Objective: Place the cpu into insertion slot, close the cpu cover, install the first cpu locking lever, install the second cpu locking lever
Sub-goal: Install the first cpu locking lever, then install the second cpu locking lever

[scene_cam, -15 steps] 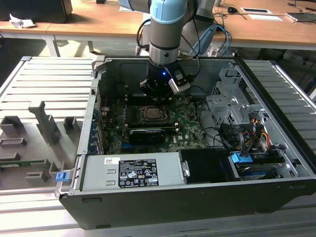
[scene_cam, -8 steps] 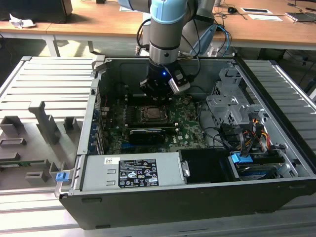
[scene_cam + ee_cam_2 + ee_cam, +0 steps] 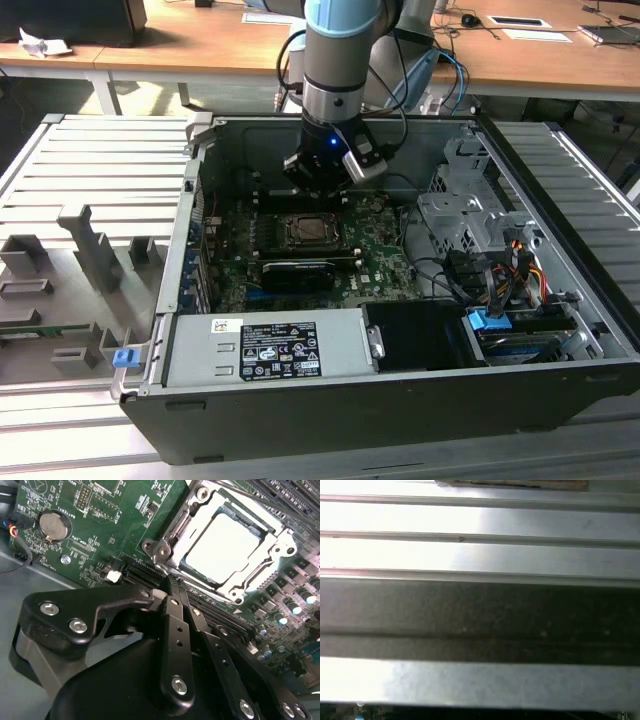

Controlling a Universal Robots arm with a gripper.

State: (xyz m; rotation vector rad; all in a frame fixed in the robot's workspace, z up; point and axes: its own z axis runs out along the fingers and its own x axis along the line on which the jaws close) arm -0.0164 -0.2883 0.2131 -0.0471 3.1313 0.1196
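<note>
— Status of cpu [image 3: 225, 545]?
— Seated in insertion slot [image 3: 220, 587], cpu cover [image 3: 270, 560] down over it.
— End effector [image 3: 172, 587]?
— Just beside slot corner, fingers pressed together, empty.
— Step?
— Likely first locking lever; needs hooking and pressing down.

cpu cover [image 3: 226, 582] cropped, cpu [image 3: 227, 542] glare-washed

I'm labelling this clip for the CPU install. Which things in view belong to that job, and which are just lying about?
Part of the job:
- cpu, seated in the insertion slot
- cpu cover, lying down around the chip
- pincer, close beside the socket, holding nothing

Just there:
- power supply box
- coin battery
- drive cage
- cable bundle
- blue clip
</note>
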